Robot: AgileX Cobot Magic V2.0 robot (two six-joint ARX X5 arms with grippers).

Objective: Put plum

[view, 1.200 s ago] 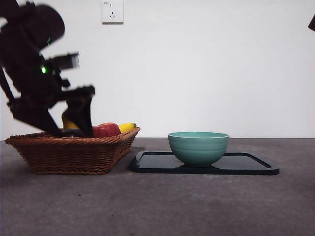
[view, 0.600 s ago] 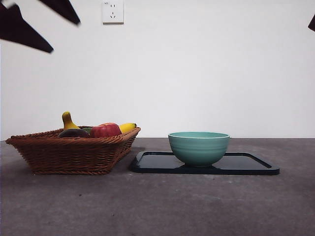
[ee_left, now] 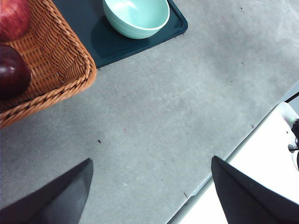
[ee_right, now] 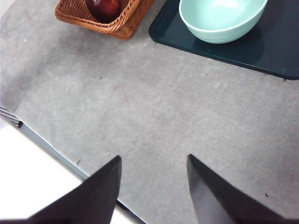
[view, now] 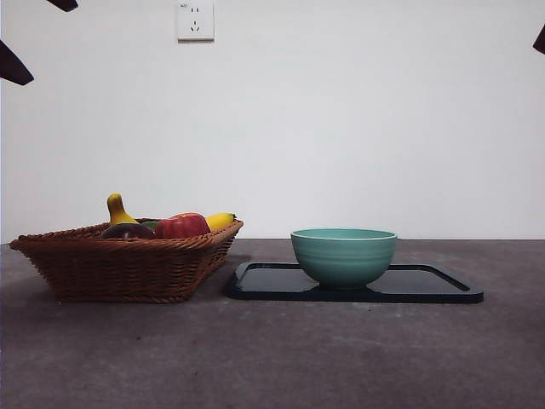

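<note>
- Now the left gripper (ee_left: 149, 186) is seen lifted away from the wicker basket (view: 128, 264) since a second ago, jaws spread and empty.
- The plum (ee_left: 11, 70) lies in the basket beside the red apple (view: 181, 226).
- The right gripper (ee_right: 154, 186) is held apart above the bench (view: 298, 358), jaws spread.

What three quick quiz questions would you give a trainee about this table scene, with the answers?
1. True or false: the plum lies in the wicker basket.
2. What does the green bowl stand on? A) bare table B) a dark tray C) the basket
3. Fill in: both the left gripper and the right gripper hold ____.

Key: 1 true; 2 B; 3 nothing, as both are open above the grey table.
</note>
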